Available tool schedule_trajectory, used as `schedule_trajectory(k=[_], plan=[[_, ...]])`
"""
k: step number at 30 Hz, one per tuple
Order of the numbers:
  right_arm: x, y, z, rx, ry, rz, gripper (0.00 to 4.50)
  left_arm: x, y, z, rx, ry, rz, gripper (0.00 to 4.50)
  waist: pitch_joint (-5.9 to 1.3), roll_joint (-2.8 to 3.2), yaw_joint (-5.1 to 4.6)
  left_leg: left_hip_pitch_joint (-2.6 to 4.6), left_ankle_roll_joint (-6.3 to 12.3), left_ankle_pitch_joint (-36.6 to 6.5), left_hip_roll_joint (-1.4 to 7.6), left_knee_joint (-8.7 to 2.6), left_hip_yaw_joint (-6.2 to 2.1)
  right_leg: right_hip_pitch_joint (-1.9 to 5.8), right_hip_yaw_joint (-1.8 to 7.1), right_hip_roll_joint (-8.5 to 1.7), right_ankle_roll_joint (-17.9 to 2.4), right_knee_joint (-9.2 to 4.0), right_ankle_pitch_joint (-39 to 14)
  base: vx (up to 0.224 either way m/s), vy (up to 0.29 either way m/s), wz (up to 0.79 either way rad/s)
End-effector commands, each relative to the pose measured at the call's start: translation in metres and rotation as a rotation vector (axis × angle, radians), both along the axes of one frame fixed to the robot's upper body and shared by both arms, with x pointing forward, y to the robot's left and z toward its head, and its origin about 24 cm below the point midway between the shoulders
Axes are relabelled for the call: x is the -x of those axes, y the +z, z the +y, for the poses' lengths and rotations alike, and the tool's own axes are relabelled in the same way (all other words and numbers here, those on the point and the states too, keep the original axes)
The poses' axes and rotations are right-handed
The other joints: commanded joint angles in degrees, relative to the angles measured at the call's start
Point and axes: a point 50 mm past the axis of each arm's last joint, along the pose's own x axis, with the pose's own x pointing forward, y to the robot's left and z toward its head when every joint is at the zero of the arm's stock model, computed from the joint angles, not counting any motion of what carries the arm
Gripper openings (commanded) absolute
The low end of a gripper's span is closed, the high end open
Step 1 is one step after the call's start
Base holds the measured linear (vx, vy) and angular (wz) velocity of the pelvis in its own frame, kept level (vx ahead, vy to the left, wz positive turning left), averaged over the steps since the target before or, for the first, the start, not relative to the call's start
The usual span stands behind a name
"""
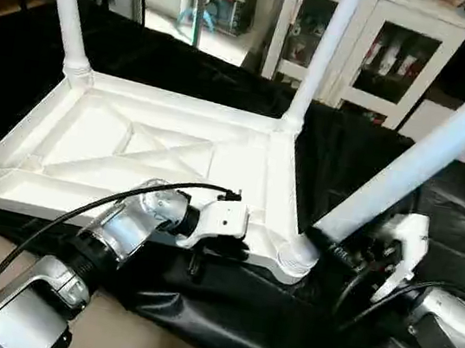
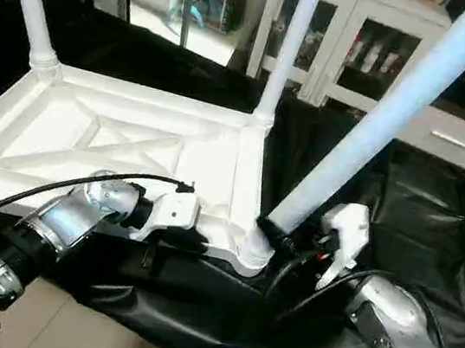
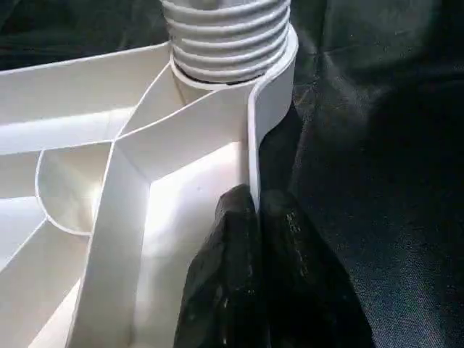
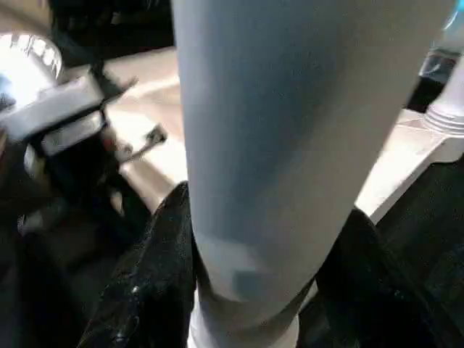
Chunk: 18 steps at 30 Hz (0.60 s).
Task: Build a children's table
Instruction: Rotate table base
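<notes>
Black cloth (image 1: 220,312) under tabletop (image 1: 132,146); left hand (image 3: 254,217) pinches rim; right hand (image 4: 254,290) grips leg (image 1: 419,158).

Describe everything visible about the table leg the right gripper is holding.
The leg is a long, smooth white tube of what looks like plastic, widening away from its lower end. It leans steeply, rising up and toward the robot's right. Its lower end sits at the round corner socket at the tabletop's near right corner; how deeply cannot be told. The right gripper grips it just above the socket, one black finger on each side. The tabletop lies underside up on black sheeting.
</notes>
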Motion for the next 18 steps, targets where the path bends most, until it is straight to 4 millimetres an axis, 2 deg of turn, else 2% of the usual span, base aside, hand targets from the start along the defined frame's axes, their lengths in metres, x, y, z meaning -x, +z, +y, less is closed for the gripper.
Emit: schedule_trajectory(k=[1, 2, 3, 4, 5, 7, 9, 12, 13, 15, 17, 18], plan=[[0.022, -0.055, -0.003, 0.122, 0.018, 0.318, 1.82, -0.007, 0.005, 0.008, -0.006, 0.056, -0.042, 0.00, -1.36, 0.87, -0.47, 1.13, -0.66, -27.06, 3.61, -4.51, -2.83, 0.23, 2.69, -5.63, -0.49, -7.90, -42.10, 0.000, 0.000, 0.00], [0.022, -0.054, -0.003, 0.124, 0.021, 0.327, 1.82, -0.007, 0.005, 0.008, -0.006, 0.056, -0.041, 0.00, -1.33, 0.96, -0.76, 0.99, -0.86, -28.03, 3.81, -4.85, -3.13, 0.46, 2.42, -5.44, -1.12, -7.70, -40.04, 0.000, 0.000, 0.00], [0.022, -0.054, -0.003, 0.124, 0.021, 0.327, 1.82, -0.007, 0.005, 0.008, -0.006, 0.056, -0.041, 0.00, -1.42, 0.83, -1.48, 0.05, -1.28, -29.71, 4.11, -5.62, -3.83, 1.63, 2.07, -5.43, -1.56, -7.20, -36.17, 0.000, 0.000, 0.00], [0.020, -0.052, -0.002, 0.123, 0.024, 0.332, 1.82, -0.007, 0.005, 0.009, -0.006, 0.055, -0.039, 0.00, -1.42, 0.83, -1.48, 0.05, -1.28, -29.71, 4.11, -5.62, -3.83, 1.63, 2.07, -5.43, -1.56, -7.20, -36.17, 0.000, 0.000, 0.00], [0.017, -0.050, -0.002, 0.121, 0.029, 0.339, 1.82, -0.006, 0.005, 0.009, -0.006, 0.053, -0.037, 0.00, -1.39, 0.77, -1.58, 0.65, -1.53, -30.40, 4.03, -5.47, -3.75, 1.01, 2.37, -5.55, -2.53, -7.30, -35.71, 0.000, 0.000, 0.00], [0.009, -0.043, -0.001, 0.110, 0.036, 0.345, 1.82, -0.005, 0.004, 0.009, -0.007, 0.049, -0.032, 0.00, -1.36, 0.52, -1.86, 0.44, -1.36, -29.96, 3.92, -5.49, -3.81, 1.12, 2.50, -5.52, -3.02, -7.09, -35.64, 0.000, 0.000, 0.00], [0.004, -0.038, 0.000, 0.087, 0.029, 0.354, 1.82, -0.005, 0.004, 0.009, -0.006, 0.047, -0.029, 0.00, -1.52, 0.61, -1.86, 0.51, -1.35, -29.55, 3.99, -5.45, -3.66, 0.87, 2.79, -5.68, -3.39, -7.04, -34.91, 0.000, 0.000, 0.00], [-0.012, -0.026, -0.003, 0.060, 0.002, 0.344, 1.82, -0.003, 0.004, 0.009, -0.007, 0.031, -0.014, 0.00, -1.44, 0.39, -2.25, 0.29, -1.35, -29.56, 3.87, -5.38, -3.79, 0.96, 2.54, -5.74, -3.24, -7.10, -36.44, 0.000, 0.000, 0.00], [-0.012, -0.026, -0.003, 0.060, 0.002, 0.344, 1.82, -0.003, 0.004, 0.009, -0.007, 0.031, -0.014, 0.00, -1.48, 0.41, -2.34, 0.26, -1.41, -29.38, 3.87, -5.36, -3.82, 1.00, 2.54, -5.79, -3.31, -7.08, -36.43, 0.000, 0.000, 0.00], [-0.020, -0.016, -0.002, 0.024, -0.004, 0.324, 1.81, -0.002, 0.004, 0.009, -0.008, 0.027, -0.014, 0.00, -1.48, 0.33, -2.25, 0.52, -1.36, -29.07, 3.87, -5.15, -3.61, 0.55, 2.68, -5.83, -3.38, -7.27, -36.63, 0.000, 0.000, 0.00], [-0.033, 0.001, -0.002, -0.011, -0.009, 0.276, 1.81, -0.002, 0.004, 0.009, -0.008, 0.026, -0.014, 0.00, -1.42, 0.41, -2.49, 0.28, -1.39, -28.87, 3.89, -5.25, -3.73, 0.82, 2.48, -5.75, -3.79, -7.05, -36.00, 0.000, 0.000, 0.00], [-0.033, 0.001, -0.002, -0.011, -0.009, 0.276, 1.81, -0.002, 0.004, 0.009, -0.008, 0.026, -0.014, 0.00, -1.57, 0.40, -2.47, 0.04, -1.52, -27.99, 4.01, -5.28, -3.71, 1.00, 2.65, -5.82, -4.11, -6.86, -34.67, 0.000, 0.000, 0.00]])
